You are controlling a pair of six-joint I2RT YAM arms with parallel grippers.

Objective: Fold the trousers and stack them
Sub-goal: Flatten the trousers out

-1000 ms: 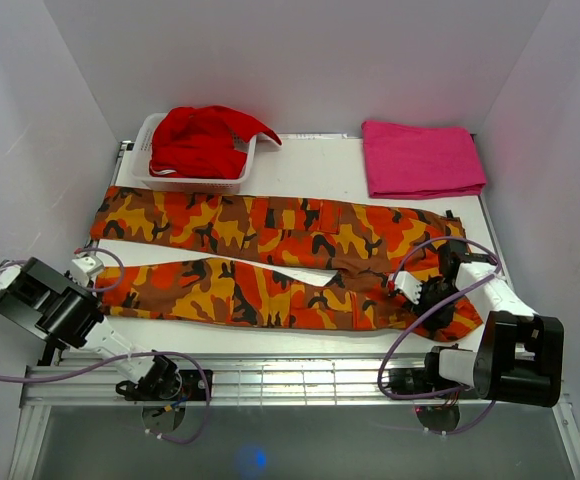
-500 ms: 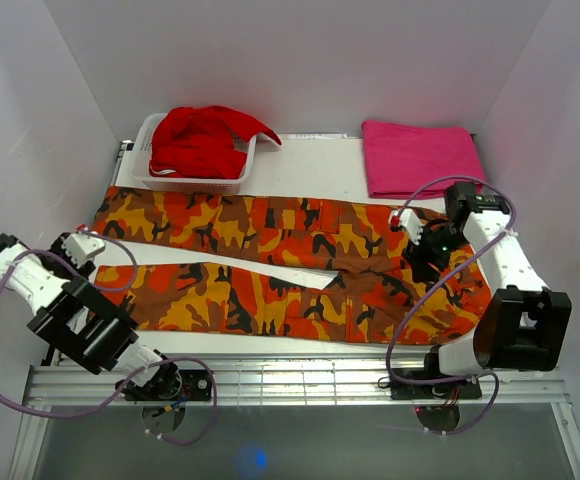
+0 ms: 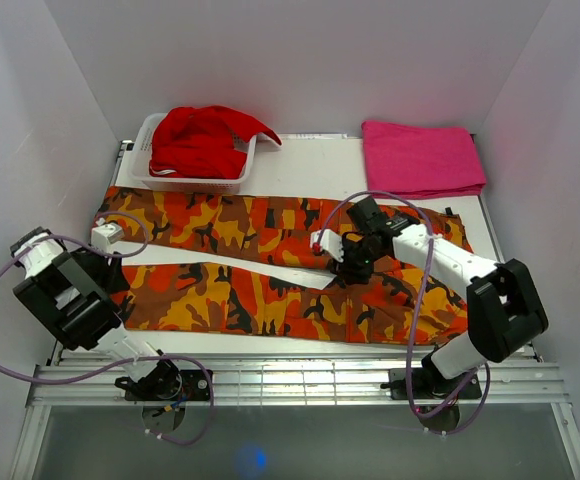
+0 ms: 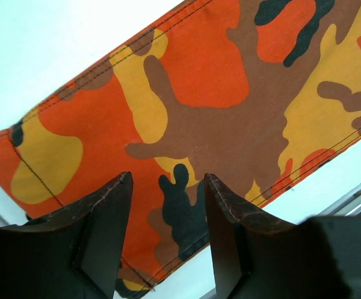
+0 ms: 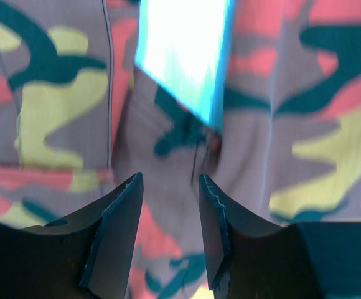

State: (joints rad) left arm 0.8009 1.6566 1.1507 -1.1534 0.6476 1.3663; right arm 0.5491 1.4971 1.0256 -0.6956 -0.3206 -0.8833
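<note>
Orange, red, yellow and black camouflage fabric covers most of the white table (image 3: 310,165): the trousers (image 3: 230,225) lie spread flat across it, waist towards the right and both legs running to the left, with a narrow wedge of bare table showing between the legs. The left gripper (image 3: 108,240) hangs at the left end of the garment, near the cuffs; in the left wrist view its dark fingers (image 4: 106,218) stand apart over the printed cloth with nothing between them, and the hem stitching of one leg end is visible just ahead. The right gripper (image 3: 342,258) is over the crotch, where the two legs meet; in the blurred right wrist view its fingers (image 5: 115,230) are likewise parted and empty, pointing at the tip of the bare wedge. At the far edge of the table a white basket (image 3: 142,150) holds a plain red garment (image 3: 205,140), and a folded pink cloth (image 3: 420,158) lies to its right, well apart from both grippers.
</note>
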